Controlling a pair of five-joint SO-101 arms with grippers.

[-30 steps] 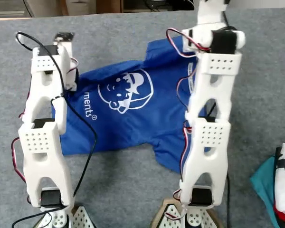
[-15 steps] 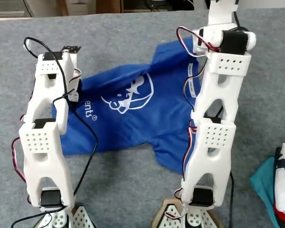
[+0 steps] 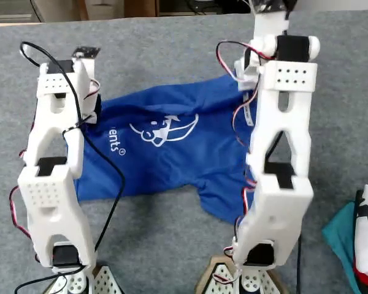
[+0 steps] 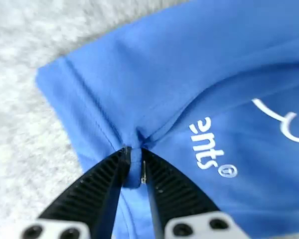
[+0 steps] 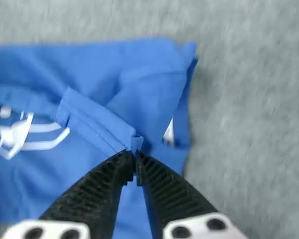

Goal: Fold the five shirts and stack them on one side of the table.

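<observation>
A blue shirt [image 3: 165,153] with a white print lies across the grey table between the two arms. Its far edge is lifted and doubled toward the near side, hiding part of the print. My left gripper [image 4: 133,167] is shut on a pinch of the blue shirt [image 4: 214,74] near its hem, at the shirt's left edge in the high view. My right gripper [image 5: 135,167] is shut on a fold of the blue shirt [image 5: 89,89] at its far right corner. A sleeve hangs toward the near edge by the right arm's base.
A pile of other shirts [image 3: 363,236], teal, white and red, lies at the table's right edge. Grey table [image 3: 153,55] stretches bare behind the blue shirt. Both arm bases [image 3: 245,275] stand at the near edge.
The right gripper has drawn the shirt's far edge toward the near side, so the far part now folds over the print. The right arm's upper sleeve corner has come down with it.
</observation>
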